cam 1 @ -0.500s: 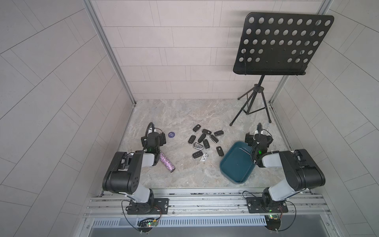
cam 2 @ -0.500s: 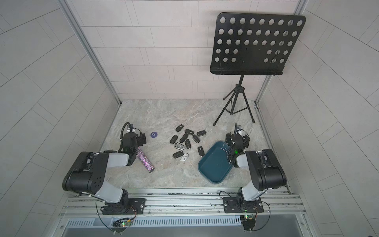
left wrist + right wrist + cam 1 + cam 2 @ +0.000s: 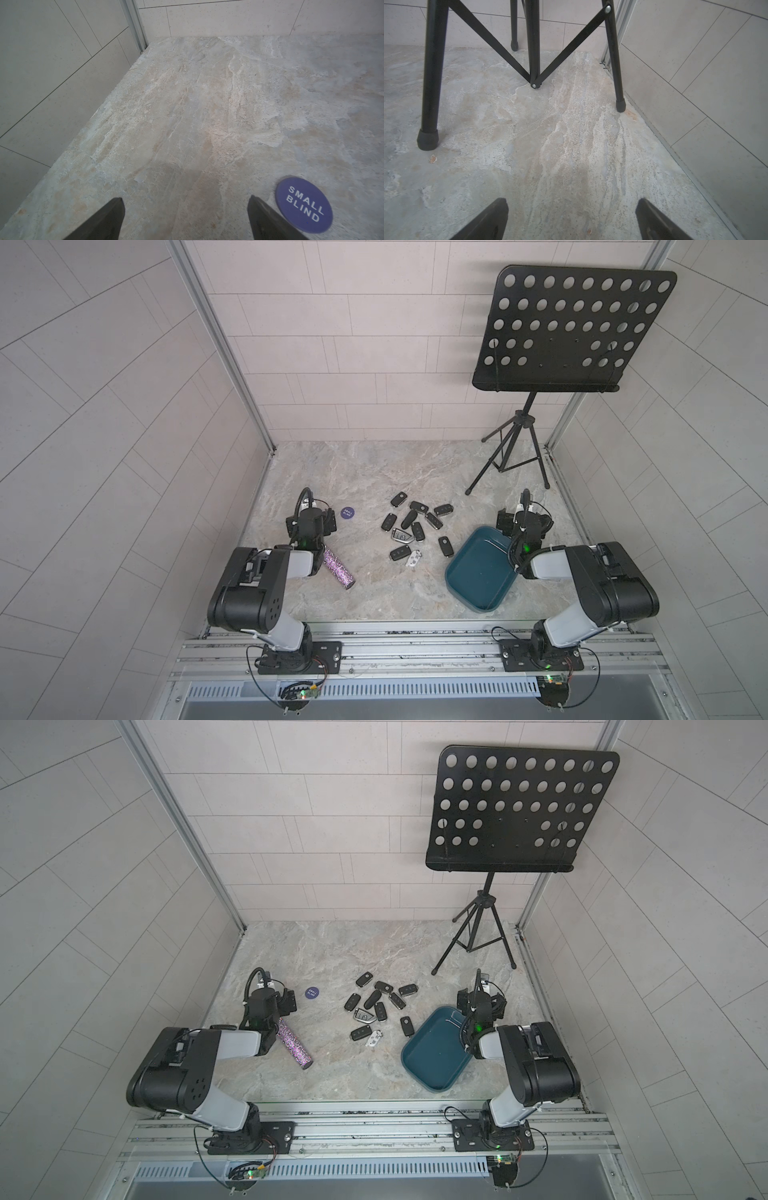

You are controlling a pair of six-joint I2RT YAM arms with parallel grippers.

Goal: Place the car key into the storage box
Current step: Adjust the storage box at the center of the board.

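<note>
You are at the opening step, with nothing picked up. The storage box (image 3: 478,572) lies empty on the marble table (image 3: 374,472), on the right side close to your right arm. The car keys (image 3: 415,526) lie as a loose cluster of black fobs in the middle of the table, between the two arms, and none is in the box. Your left gripper (image 3: 186,198) has its jaws spread wide over bare marble with nothing between them, and the purple disc (image 3: 304,204) marked SMALL BLIND lies just beside one finger. Your right gripper (image 3: 572,199) is just as wide and empty, and it faces the feet of the music stand (image 3: 428,135), away from the keys. Neither wrist view shows a fob, so your next move is probably to turn one gripper toward the cluster. The right arm looks the better choice, since the lone fob (image 3: 445,546) lies just beside the box's left wall and apart from the rest. The fobs lie flat, so bring the fingers low to the marble and close them across the narrow width. Leave the glitter tube (image 3: 338,568) by the left arm alone.
</note>
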